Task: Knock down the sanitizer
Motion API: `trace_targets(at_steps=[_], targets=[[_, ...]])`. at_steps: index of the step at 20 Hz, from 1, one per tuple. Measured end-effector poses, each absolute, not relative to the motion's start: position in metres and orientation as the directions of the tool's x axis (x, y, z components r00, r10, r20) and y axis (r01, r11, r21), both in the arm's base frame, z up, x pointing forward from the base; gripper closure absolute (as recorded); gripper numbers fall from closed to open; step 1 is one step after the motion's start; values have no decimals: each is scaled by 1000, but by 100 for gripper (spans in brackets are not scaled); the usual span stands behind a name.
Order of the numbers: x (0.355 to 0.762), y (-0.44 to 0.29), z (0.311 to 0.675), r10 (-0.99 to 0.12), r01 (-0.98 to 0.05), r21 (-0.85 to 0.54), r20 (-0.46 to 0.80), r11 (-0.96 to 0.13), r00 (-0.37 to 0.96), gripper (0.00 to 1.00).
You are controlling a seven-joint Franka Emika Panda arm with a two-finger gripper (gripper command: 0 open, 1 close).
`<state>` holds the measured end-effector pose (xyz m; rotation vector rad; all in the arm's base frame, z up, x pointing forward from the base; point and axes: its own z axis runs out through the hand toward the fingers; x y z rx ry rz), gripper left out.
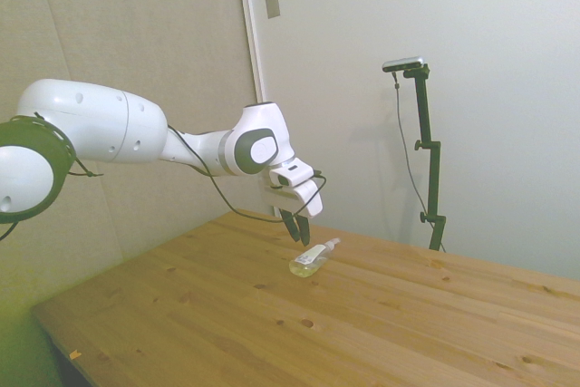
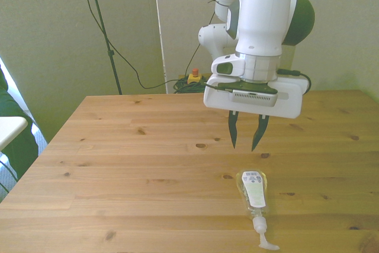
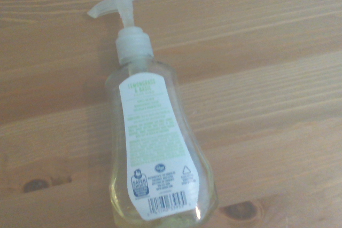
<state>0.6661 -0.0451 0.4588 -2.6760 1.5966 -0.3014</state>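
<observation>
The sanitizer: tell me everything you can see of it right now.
The sanitizer is a small clear plastic bottle with a pale yellowish tint, a white back label with green print and a barcode, and a whitish pump nozzle. It lies flat on its side on the wooden table, label up, pump pointing toward the table's near edge in the front view. Only the table touches it. The hand hangs above and behind its base, fingers slightly apart, not touching it.
</observation>
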Motion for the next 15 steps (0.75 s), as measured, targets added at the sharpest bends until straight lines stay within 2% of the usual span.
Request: trace_targets(at_steps=[15], targets=[[553,8,457,-829,-826,-85,111,-557,548,0]])
